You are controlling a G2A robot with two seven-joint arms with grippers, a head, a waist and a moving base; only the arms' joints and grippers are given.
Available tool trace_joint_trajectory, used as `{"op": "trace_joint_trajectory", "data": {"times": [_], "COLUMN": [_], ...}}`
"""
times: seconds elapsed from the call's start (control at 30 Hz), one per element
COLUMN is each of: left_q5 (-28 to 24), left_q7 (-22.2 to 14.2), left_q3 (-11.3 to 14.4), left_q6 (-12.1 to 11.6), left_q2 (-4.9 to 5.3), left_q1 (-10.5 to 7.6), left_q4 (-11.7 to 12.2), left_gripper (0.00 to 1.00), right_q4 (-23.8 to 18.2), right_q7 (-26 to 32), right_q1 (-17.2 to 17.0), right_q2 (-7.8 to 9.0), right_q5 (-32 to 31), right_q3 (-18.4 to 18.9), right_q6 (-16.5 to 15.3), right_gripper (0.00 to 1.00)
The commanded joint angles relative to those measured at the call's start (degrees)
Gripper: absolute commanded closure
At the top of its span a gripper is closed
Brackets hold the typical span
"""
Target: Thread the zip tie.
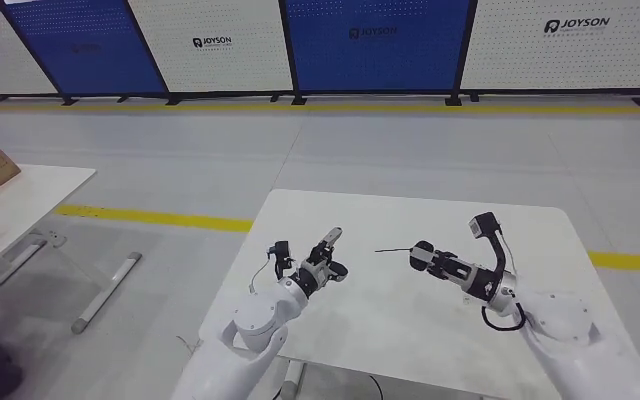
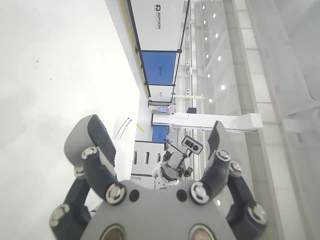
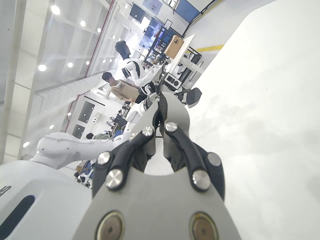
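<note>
Matt white table (image 1: 400, 320), thin black plastic zip tie (image 1: 392, 249), ribbed black pads (image 2: 101, 136) on left pincer (image 2: 155, 122)

Blue/white wall panels (image 1: 378, 45), grey floor (image 1: 200, 150) w/ yellow line (image 1: 150, 216).

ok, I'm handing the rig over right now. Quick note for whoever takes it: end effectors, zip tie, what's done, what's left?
Left end effector: open, holding nothing, above the table and facing the right one.
Right end effector: shut on the zip tie. The tie sticks out straight toward the left end effector, clear of the table.
Done: the tie is off the table and in a grip.
Left: no loop yet. The left end effector probably needs to take the free end so the tail can go through the head. Which end is free is too small to tell.
</note>
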Motion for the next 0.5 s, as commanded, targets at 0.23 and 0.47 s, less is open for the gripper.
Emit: {"op": "trace_joint_trajectory", "data": {"times": [0.23, 0.47], "left_q5": [-0.13, -2.07], "left_q7": [-9.57, -13.37], "left_q3": [2.77, 2.50], "left_q6": [-2.14, -3.77], "left_q2": [0.13, 0.32], "left_q1": [0.10, 0.96], "left_q4": [0.27, -1.43], "left_gripper": [0.00, 0.00], "right_q4": [1.83, 6.75], "right_q7": [-0.63, 0.13], "right_q1": [0.33, 3.48], "right_q2": [-1.60, -4.00], "right_q5": [-1.73, -0.58], "right_q3": [-2.90, -7.42], "right_q6": [0.00, 0.00], "right_gripper": [1.00, 1.00]}}
